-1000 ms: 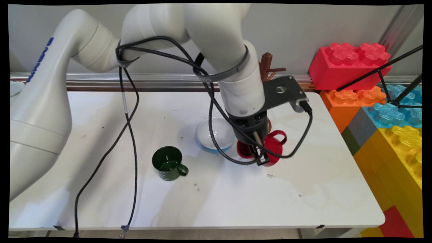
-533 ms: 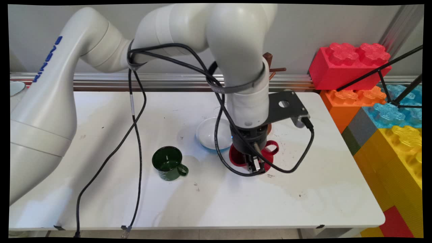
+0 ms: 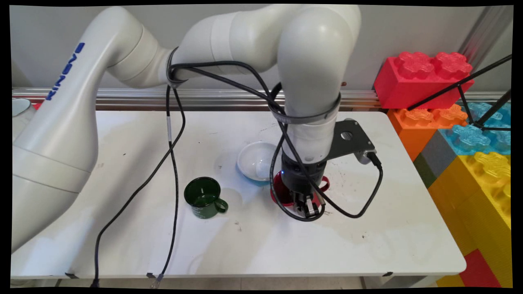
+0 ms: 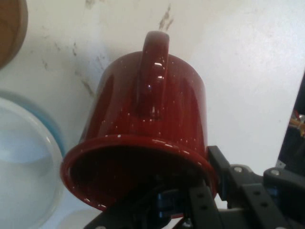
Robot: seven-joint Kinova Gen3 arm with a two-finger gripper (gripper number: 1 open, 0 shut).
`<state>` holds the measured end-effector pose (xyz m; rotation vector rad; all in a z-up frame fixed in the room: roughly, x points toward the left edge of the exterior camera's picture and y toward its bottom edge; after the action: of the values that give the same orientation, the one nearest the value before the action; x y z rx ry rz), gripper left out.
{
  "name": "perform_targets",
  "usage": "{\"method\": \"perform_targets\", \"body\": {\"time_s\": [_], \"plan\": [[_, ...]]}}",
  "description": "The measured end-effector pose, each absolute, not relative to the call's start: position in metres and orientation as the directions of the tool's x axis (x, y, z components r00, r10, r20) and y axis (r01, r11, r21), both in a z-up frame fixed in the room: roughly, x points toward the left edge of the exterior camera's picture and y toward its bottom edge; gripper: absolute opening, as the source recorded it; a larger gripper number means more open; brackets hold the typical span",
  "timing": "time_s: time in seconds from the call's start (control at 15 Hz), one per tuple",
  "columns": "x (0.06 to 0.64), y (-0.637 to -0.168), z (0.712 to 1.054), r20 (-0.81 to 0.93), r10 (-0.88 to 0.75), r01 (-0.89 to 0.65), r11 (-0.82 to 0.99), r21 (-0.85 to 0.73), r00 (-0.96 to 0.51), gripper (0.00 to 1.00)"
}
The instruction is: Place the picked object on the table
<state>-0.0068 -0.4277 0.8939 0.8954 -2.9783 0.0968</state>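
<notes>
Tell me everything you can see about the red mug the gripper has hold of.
The red mug is glossy dark red with fine white speckles, like enamelware, with one loop handle and a rolled rim. The gripper pinches its rim, one finger inside the mouth and one outside. In the hand view the handle side faces the camera. It sits at the white table, right beside the white bowl with a blue outside; whether it rests on the table cannot be told.
</notes>
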Motion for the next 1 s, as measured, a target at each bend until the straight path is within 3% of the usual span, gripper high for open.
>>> {"method": "perform_targets", "body": {"time_s": [1.0], "plan": [[-0.027, -0.432, 0.867, -0.099, -0.666, -0.662, 0.746, -0.074, -0.739, 0.00]]}}
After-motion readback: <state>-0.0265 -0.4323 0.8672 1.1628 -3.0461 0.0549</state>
